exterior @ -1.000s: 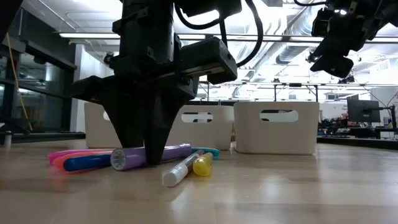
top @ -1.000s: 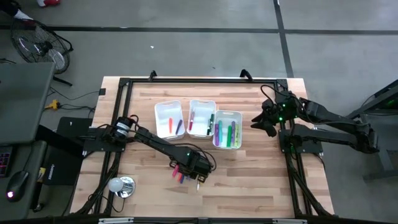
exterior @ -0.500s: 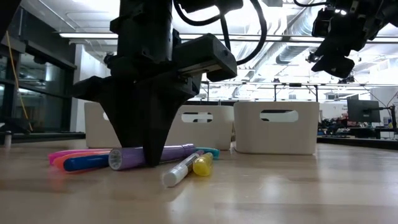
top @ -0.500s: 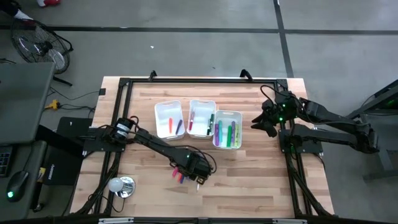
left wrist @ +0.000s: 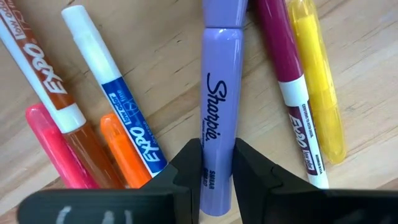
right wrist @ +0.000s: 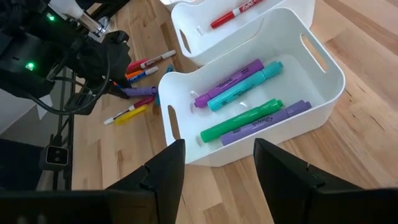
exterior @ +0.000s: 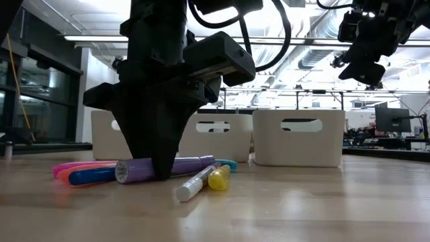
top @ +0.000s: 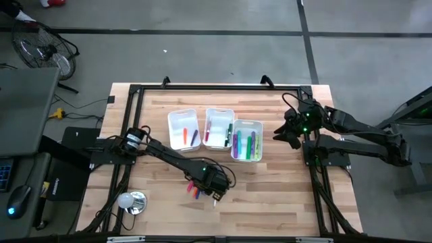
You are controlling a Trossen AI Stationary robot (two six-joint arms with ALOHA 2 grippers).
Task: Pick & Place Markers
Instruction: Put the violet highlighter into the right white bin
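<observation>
- Left wrist view: left gripper (left wrist: 217, 168) has its two fingers closed on the barrel of a purple Sharpie marker (left wrist: 221, 99), one finger touching each side.
- Flanking the gripper on the wood: a dark red Expo marker (left wrist: 287, 74) and a yellow marker (left wrist: 318, 81) on one side; a blue Expo marker (left wrist: 115, 99), an orange marker (left wrist: 124, 158), a brown-orange Expo marker (left wrist: 53, 93) and a pink marker (left wrist: 53, 149) on the other.
- Low view: left gripper (exterior: 161, 171) is down at table level, tips on the purple marker (exterior: 164, 168), which lies on the table (exterior: 302, 202); the three white bins (exterior: 295, 138) stand behind it.
- High view: left gripper (top: 214, 181) is at the loose marker pile, nearer the table's front edge than the bins.
- Right gripper (top: 287, 132) hangs above the table just beside the right-hand bin (top: 260, 125), fingers partly open, holding nothing.
- Right wrist view: that bin (right wrist: 323, 68) holds purple, teal and green markers (right wrist: 242, 121), beyond the right gripper's fingers.
</observation>
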